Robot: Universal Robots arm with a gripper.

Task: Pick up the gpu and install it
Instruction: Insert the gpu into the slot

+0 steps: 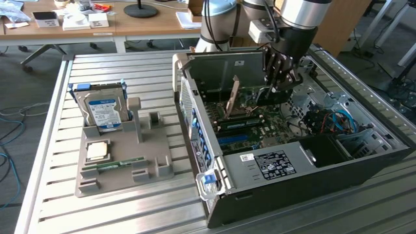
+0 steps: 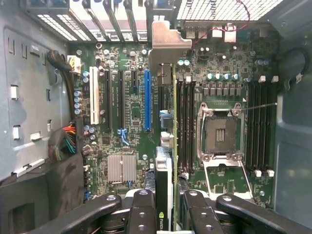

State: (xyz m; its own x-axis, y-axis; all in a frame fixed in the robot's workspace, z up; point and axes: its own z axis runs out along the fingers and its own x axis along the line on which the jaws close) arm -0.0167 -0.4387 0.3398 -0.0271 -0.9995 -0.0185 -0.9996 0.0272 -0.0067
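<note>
table (image 1: 130, 209): 1 gray tray (image 1: 156, 170) carrying 1 hard drive (image 1: 104, 109) with a blue-white label, 1 chip (image 1: 97, 150), 1 memory strip (image 1: 120, 165) | 1 open computer case (image 1: 338, 170), its label text unreadable | pincer (image 2: 165, 197) closed on 1 gpu (image 2: 165, 161), held edge-on over the motherboard (image 2: 126, 141) near 1 blue slot (image 2: 147, 100) | Nvidia logo on gpu edge

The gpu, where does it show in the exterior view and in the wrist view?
Exterior view: the gpu is inside the open case, held by the hand.
Wrist view: the gpu is edge-on between the fingers, with its silver bracket at the far end.
Shared landmark: the green motherboard beneath it.
</note>
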